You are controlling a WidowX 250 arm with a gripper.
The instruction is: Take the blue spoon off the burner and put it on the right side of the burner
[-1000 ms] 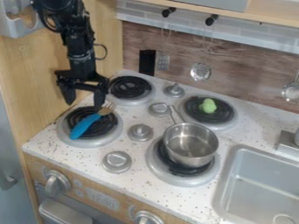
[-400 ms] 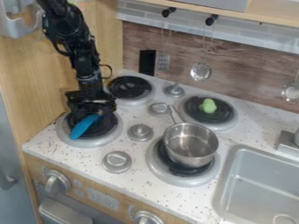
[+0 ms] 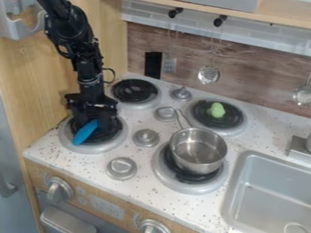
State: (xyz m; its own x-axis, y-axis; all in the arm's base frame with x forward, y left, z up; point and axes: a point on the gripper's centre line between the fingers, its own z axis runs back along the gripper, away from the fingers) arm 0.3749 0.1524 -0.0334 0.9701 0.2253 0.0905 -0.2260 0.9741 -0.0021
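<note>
Camera view: gripper [image 3: 95, 122] was low over the spoon [image 3: 85, 133]; could not tell whether its jaws were spread or pinching. Spoon lay on the burner [image 3: 94, 149]. Judged step: grasp; next, secure hold, lift, shift right. Smooth, tapered blue handle; dark coiled burner, pale ring; speckled white bench [image 3: 142, 158]; round, shiny metal pot [image 3: 199, 152].

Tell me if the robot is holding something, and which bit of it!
I can't tell. The pincer is down at the blue handle, covering its upper end, so any hold there is hidden.
</note>
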